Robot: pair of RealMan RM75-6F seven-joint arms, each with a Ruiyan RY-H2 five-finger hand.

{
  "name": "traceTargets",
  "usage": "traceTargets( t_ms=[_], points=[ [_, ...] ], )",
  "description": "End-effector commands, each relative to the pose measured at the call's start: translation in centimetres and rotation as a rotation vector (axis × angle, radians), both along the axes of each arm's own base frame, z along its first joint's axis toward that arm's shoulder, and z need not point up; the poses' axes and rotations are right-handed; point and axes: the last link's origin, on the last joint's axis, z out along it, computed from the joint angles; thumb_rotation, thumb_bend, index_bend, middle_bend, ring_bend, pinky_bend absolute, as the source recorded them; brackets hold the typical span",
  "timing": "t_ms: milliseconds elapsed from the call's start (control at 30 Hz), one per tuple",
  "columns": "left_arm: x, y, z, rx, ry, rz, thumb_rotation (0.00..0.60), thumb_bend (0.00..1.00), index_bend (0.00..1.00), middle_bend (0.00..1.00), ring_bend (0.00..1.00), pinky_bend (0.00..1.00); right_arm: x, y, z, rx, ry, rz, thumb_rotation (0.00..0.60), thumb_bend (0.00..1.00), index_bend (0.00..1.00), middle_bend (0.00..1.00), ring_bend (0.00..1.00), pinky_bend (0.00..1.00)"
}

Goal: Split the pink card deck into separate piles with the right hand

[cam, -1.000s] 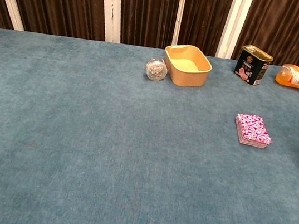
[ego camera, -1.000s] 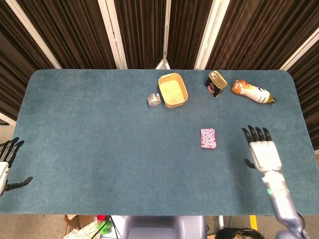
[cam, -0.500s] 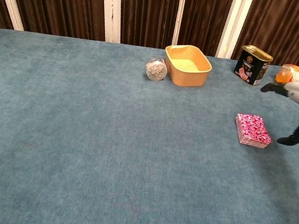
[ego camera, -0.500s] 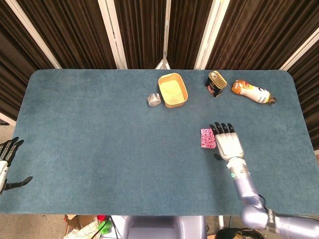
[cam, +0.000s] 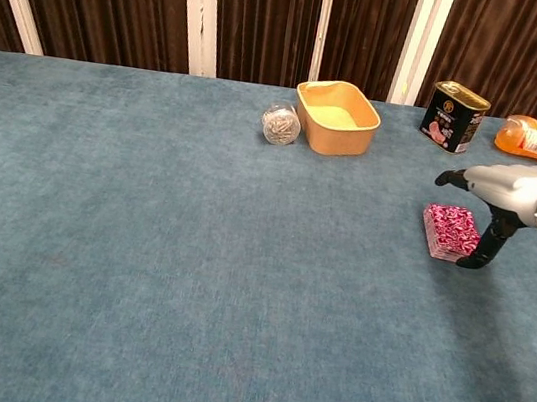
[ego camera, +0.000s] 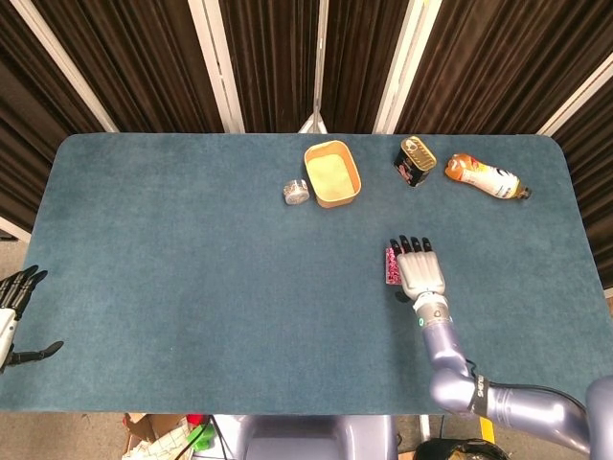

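Cards of the pink card deck (cam: 452, 232) lie stacked on the table (ego camera: 192, 268), in its right half, in front of the can (ego camera: 415, 160). Right robot hand (ego camera: 420, 271) hovers above the deck, fingers spread, holding nothing. The cards look thin, light and slippery; I would pinch the upper part at its side edges.
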Motion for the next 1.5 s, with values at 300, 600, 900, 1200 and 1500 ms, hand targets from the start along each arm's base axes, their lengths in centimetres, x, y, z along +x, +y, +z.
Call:
traceTargets(
  t_ms=[300,600,900,1200,1500],
  points=[
    [0.0,0.0,0.0,-0.006,0.001,0.006,0.6,0.0,0.0,0.0,0.0,0.0,-0.5,-0.9,-0.7,0.012,0.008,-0.04,0.6,0.25,0.0,0.05,0.0,0.0],
    [-0.1,0.1,0.0,-0.006,-0.002,0.013,0.6,0.0,0.0,0.0,0.0,0.0,-0.6,-1.6,-1.0,-0.003,-0.017,-0.052,0.6,0.25,0.05,0.09,0.0,0.0],
    [-0.1,0.1,0.0,-0.011,-0.001,0.017,0.6,0.0,0.0,0.0,0.0,0.0,-0.7,-2.1,-1.3,-0.015,-0.028,-0.05,0.6,0.25,0.12,0.18,0.0,0.0],
    [-0.2,0.1,0.0,-0.014,0.0,0.021,0.6,0.0,0.0,0.0,0.0,0.0,-0.7,-2.2,-1.7,-0.009,-0.028,-0.051,0.6,0.25,0.17,0.19,0.0,0.0],
    [-0.1,0.1,0.0,-0.013,-0.001,0.022,0.6,0.0,0.0,0.0,0.0,0.0,-0.8,-2.2,-1.8,-0.027,-0.027,-0.038,0.6,0.25,0.44,0.35,0.08,0.0]
  ],
)
